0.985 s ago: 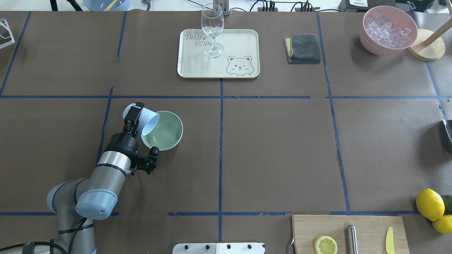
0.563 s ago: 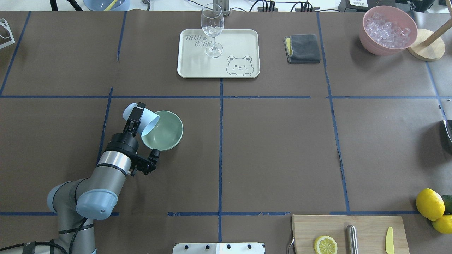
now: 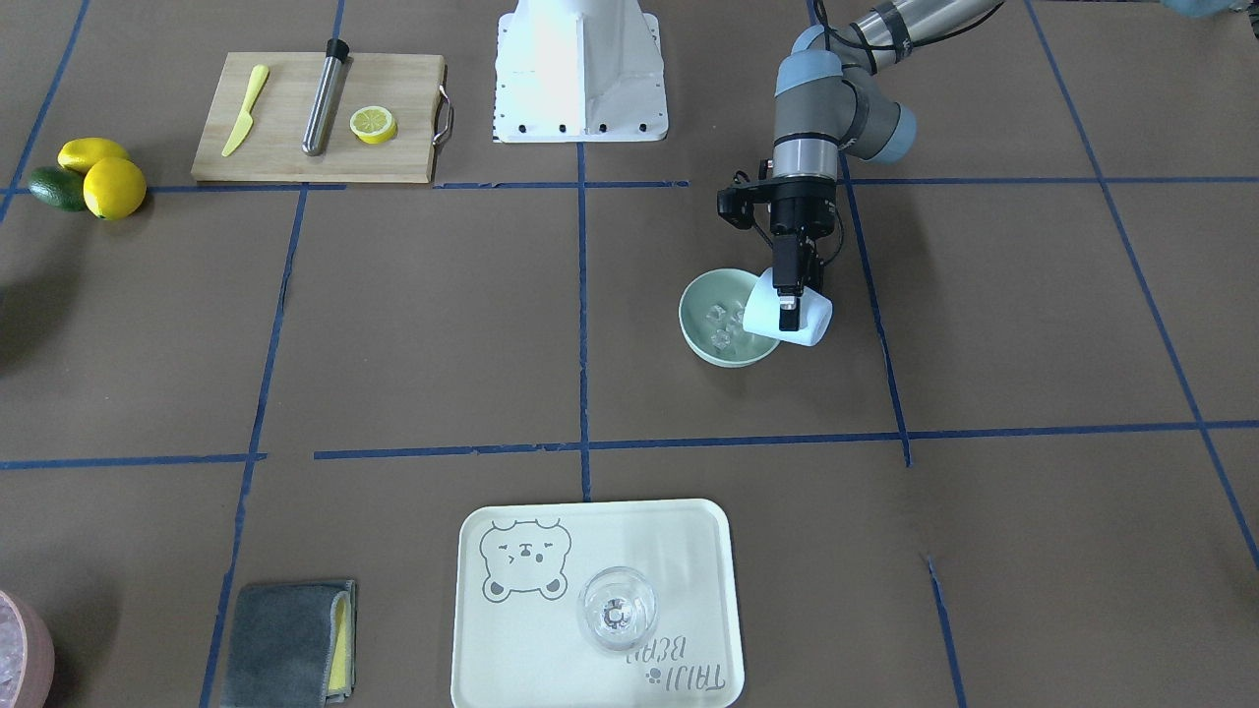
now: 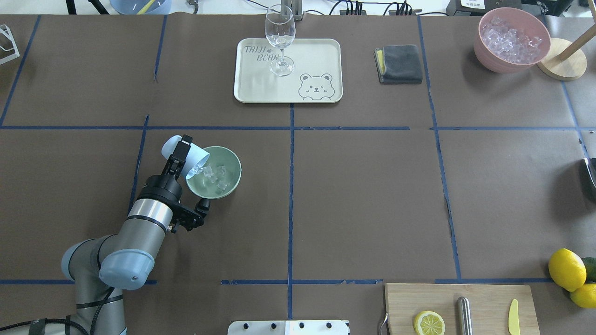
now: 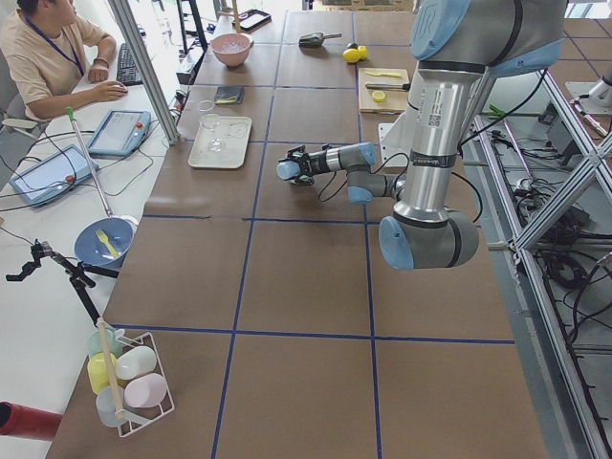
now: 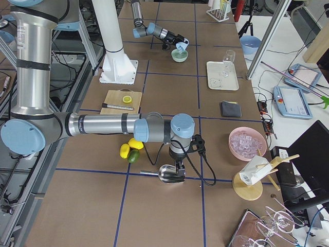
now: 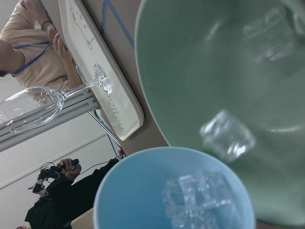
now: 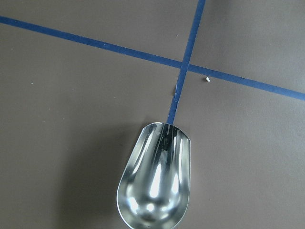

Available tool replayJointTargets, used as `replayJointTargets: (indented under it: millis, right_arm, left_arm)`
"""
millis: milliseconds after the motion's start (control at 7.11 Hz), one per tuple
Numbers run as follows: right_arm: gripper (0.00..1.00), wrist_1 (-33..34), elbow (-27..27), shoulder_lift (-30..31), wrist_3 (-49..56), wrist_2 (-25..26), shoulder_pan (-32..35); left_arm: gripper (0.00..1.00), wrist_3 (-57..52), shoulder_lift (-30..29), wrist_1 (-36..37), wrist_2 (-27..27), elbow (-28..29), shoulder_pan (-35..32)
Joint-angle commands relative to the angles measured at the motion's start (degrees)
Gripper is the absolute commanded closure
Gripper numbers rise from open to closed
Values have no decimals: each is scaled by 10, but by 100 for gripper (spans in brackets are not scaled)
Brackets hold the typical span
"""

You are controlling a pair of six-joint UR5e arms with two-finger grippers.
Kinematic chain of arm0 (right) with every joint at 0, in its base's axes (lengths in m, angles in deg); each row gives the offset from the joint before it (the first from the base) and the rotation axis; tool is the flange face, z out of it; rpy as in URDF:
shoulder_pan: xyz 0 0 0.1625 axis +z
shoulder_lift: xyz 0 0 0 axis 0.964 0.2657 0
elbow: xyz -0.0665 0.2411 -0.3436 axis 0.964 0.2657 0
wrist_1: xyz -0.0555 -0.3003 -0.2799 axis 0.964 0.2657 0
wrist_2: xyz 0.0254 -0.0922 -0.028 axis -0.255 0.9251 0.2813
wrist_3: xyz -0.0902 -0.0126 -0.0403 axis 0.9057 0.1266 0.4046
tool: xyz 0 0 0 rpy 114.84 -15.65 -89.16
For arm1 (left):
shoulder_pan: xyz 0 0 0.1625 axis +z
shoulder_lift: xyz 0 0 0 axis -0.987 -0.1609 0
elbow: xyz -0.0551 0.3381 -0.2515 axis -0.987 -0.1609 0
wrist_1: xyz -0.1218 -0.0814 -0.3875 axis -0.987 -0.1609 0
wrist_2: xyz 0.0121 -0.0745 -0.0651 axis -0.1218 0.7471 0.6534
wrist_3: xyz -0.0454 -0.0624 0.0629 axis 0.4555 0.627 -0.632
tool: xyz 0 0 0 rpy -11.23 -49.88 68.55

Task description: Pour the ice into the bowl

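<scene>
My left gripper [image 4: 183,152] is shut on a light blue cup [image 4: 198,160], also seen in the front-facing view [image 3: 812,324]. It holds the cup tipped over the left rim of the pale mint-green bowl [image 4: 231,176]. Clear ice cubes [image 4: 215,175] lie in the bowl and show in the front-facing view [image 3: 723,329]. In the left wrist view one cube [image 7: 227,136] is blurred in mid-fall over the bowl [image 7: 205,62], and more ice [image 7: 198,199] sits at the cup's mouth. My right gripper [image 6: 177,163] hovers over a metal scoop [image 8: 155,186] far right; its fingers are hidden.
A cream tray [image 4: 316,51] with a wine glass [image 4: 280,35] stands at the back. A grey cloth [image 4: 399,63] and a pink container of ice [image 4: 512,39] are at back right. A cutting board [image 4: 484,298] and lemons [image 4: 567,269] are at front right.
The cup has tipped a little further and ice has dropped from it into the bowl, which showed no ice before. The left arm has barely shifted.
</scene>
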Motion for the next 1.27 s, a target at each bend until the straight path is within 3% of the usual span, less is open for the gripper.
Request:
replayJointTargets:
  millis: [0, 422, 844, 1126]
  right_arm:
    - [0, 0, 1, 0, 0, 0, 0]
    - [0, 0, 0, 0, 0, 0, 0]
    - [0, 0, -1, 0, 0, 0, 0]
    - [0, 0, -3, 0, 0, 0, 0]
  left_arm:
    - [100, -9, 0, 0, -10, -1, -1]
    - [100, -27, 8, -2, -11, -2, -2]
    - [100, -50, 13, -101, -13, -18, -4]
    - [100, -34, 24, -130, -17, -18, -4]
